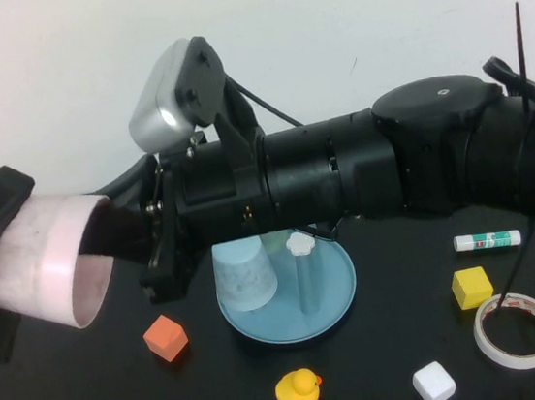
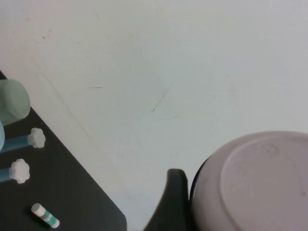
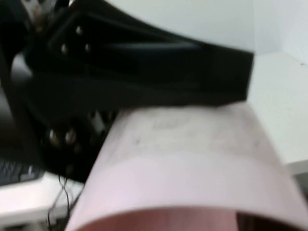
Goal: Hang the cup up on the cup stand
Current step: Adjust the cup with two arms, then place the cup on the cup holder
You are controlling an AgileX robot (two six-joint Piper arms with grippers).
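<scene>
The pale pink cup (image 1: pixel 46 261) lies on its side in the air at the far left, mouth toward the right. My left gripper (image 1: pixel 12 265) is shut on it, one black finger above and one below; in the left wrist view a finger (image 2: pixel 174 202) rests against the cup (image 2: pixel 260 183) near its base. My right arm reaches across the table. My right gripper (image 1: pixel 121 242) is at the cup's rim (image 3: pixel 192 159), opening around the wall with one finger inside the mouth. The blue cup stand (image 1: pixel 334 304) sits at mid-table with a white-capped peg (image 1: pixel 300 245).
A light blue cup (image 1: pixel 244 273) sits upside down on the stand, and a pale green cup (image 2: pixel 12 101) shows beside it. On the table are an orange cube (image 1: pixel 165 336), a yellow duck (image 1: pixel 299 389), a white cube (image 1: pixel 434 383), a yellow cube (image 1: pixel 472 287), a tape roll (image 1: pixel 516 329) and a glue stick (image 1: pixel 487 240).
</scene>
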